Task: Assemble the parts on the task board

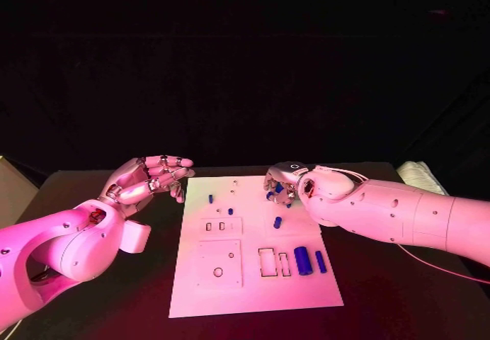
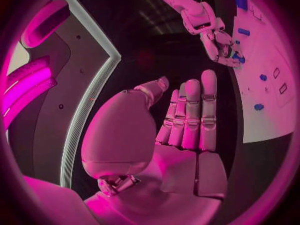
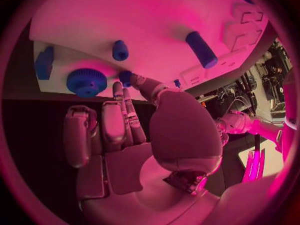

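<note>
Two smooth white arm shells with small dark screws; silver segmented hands, left hand, right hand; thin cable along right arm

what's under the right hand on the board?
Below the silver right hand, the white task board carries a blue ridged round part and small blue pegs; its fingertips cover one peg's base.

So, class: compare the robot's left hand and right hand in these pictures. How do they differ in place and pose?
The left hand hangs off the task board, beside its left edge; the right hand is over the board's far right part. The left hand's fingers are straight and hold nothing; the right hand's fingers reach down among the small blue parts. Whether they grip one is unclear. Both are silver hands on white arms.
</note>
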You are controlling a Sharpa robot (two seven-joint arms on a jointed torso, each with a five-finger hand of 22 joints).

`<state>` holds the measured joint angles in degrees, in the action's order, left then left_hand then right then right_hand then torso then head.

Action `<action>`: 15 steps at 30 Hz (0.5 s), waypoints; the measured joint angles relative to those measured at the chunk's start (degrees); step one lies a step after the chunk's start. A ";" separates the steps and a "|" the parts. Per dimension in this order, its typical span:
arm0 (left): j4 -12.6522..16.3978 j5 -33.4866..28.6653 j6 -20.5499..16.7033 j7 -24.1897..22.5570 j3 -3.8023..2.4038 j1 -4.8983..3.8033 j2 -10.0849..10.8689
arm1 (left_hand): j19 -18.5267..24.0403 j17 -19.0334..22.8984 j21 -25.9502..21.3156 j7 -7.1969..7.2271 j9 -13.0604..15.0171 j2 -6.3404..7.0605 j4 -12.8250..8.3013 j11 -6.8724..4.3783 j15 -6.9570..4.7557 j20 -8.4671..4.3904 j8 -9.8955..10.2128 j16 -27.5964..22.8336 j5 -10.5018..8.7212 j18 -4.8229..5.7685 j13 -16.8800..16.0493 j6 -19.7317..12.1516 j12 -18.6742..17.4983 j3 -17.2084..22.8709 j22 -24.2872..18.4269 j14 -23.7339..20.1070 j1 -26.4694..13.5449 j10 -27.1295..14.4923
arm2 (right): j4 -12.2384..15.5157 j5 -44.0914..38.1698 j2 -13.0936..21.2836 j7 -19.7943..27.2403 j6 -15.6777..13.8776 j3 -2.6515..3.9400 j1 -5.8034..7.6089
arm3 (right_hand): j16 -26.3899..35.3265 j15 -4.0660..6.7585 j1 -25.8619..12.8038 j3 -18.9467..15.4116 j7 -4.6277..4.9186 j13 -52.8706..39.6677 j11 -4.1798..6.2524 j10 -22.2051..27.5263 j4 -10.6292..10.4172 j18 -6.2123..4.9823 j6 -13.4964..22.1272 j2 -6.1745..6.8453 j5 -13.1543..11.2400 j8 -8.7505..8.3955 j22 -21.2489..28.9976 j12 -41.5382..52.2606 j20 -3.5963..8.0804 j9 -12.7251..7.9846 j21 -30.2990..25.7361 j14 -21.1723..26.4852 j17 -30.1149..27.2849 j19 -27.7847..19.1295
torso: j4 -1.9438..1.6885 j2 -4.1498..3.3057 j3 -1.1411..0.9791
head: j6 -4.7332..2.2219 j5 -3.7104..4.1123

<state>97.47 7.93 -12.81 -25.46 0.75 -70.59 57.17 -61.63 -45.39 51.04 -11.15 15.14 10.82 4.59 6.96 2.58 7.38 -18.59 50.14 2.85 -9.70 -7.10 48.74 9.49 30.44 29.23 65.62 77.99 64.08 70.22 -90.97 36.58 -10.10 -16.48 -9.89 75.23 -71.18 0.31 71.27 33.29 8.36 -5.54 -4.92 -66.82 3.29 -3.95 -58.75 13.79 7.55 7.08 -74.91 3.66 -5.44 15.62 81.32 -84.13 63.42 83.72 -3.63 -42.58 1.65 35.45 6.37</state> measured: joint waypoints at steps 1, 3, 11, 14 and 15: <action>-0.02 0.00 0.02 0.01 0.00 0.00 0.00 | 0.00 0.00 0.00 0.00 0.00 0.00 0.00 0.00 0.00 0.00 0.00 0.00 0.00 0.00 0.00 0.00 0.00 0.00 0.01 0.00 0.00 0.00 | 0.00 -0.04 -0.01 -0.04 -0.01 0.00 0.00 | 0.00 0.00 0.00 0.07 -0.05 -0.05 0.00 0.00 -0.08 0.00 -0.08 0.00 0.00 0.04 0.00 0.00 0.00 0.12 0.00 0.00 0.00 0.00 | 0.00 -0.07 0.00 | -0.04 0.08; -0.07 0.00 0.05 0.04 0.00 0.00 0.00 | 0.04 0.00 0.00 0.00 0.00 -0.04 0.00 0.00 0.00 0.04 0.00 0.00 0.00 0.00 -0.05 0.00 0.00 0.00 0.01 0.00 -0.04 0.00 | 0.00 -0.11 -0.03 -0.12 -0.05 0.00 0.00 | -0.20 0.00 0.12 0.32 -0.03 -0.18 0.00 0.00 -0.32 0.00 -0.61 -0.47 0.00 0.45 0.00 0.00 0.00 0.38 0.00 0.00 0.00 0.00 | 0.00 -0.16 -0.01 | -0.11 0.36; -0.16 -0.02 0.18 0.19 0.00 0.00 -0.05 | 0.21 -0.07 0.34 -0.20 0.15 -0.30 0.00 0.25 0.20 0.21 0.00 0.22 0.00 0.01 -0.16 -0.63 0.12 0.00 0.18 -0.20 -0.30 -0.66 | 0.00 -0.23 -0.03 -0.21 -0.14 0.08 0.03 | -0.52 0.00 0.22 0.56 -0.58 -0.78 0.37 -1.09 -1.36 0.00 -2.89 -1.29 0.45 2.00 0.01 -0.02 0.00 1.57 0.00 0.00 -0.39 0.00 | 0.00 -0.50 -0.01 | -0.56 1.29; -0.18 -0.03 0.22 0.25 0.00 -0.01 -0.06 | 0.41 -0.07 0.34 -0.31 0.20 -0.30 0.00 0.31 0.20 0.41 0.00 0.22 0.00 0.00 -0.23 -0.73 0.22 0.00 0.24 -0.20 -0.30 -0.72 | -0.04 -0.21 -0.03 -0.19 -0.15 0.11 0.07 | -0.52 0.00 -0.02 0.56 -0.75 -0.96 0.59 -1.54 -1.82 0.00 -3.07 -1.52 0.45 2.27 -0.04 0.04 0.00 1.84 0.00 0.00 -0.66 0.00 | -0.01 -0.62 -0.02 | -0.66 1.52; -0.18 -0.04 0.24 0.27 0.00 -0.01 -0.06 | 0.41 -0.07 0.34 -0.31 0.20 -0.30 0.00 0.31 0.20 0.41 0.00 0.22 0.00 0.00 -0.23 -0.73 0.22 0.00 0.24 -0.20 -0.30 -0.72 | -0.07 -0.18 -0.03 -0.17 -0.17 0.14 0.10 | -0.52 0.00 0.12 0.64 -0.88 -0.98 0.55 -1.74 -1.90 0.00 -3.20 -1.65 0.45 2.47 -0.04 0.24 0.00 1.93 0.00 0.00 -0.66 0.00 | -0.03 -0.65 -0.01 | -0.72 1.51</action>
<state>97.29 7.89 -12.57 -25.19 0.75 -70.60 57.11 -61.22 -45.46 51.37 -11.45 15.34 10.52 4.59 7.27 2.78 7.79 -18.59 50.36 2.85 -9.70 -7.33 48.02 9.71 30.44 29.47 65.42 77.68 63.36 70.14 -91.15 36.55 -10.27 -16.65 -9.75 75.32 -71.70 0.31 71.39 33.93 7.48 -6.52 -4.38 -68.57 1.38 -3.95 -61.95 12.14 8.01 9.55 -74.95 3.90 -5.44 17.55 81.31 -84.13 62.75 83.71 -3.66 -43.23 1.64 34.73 7.88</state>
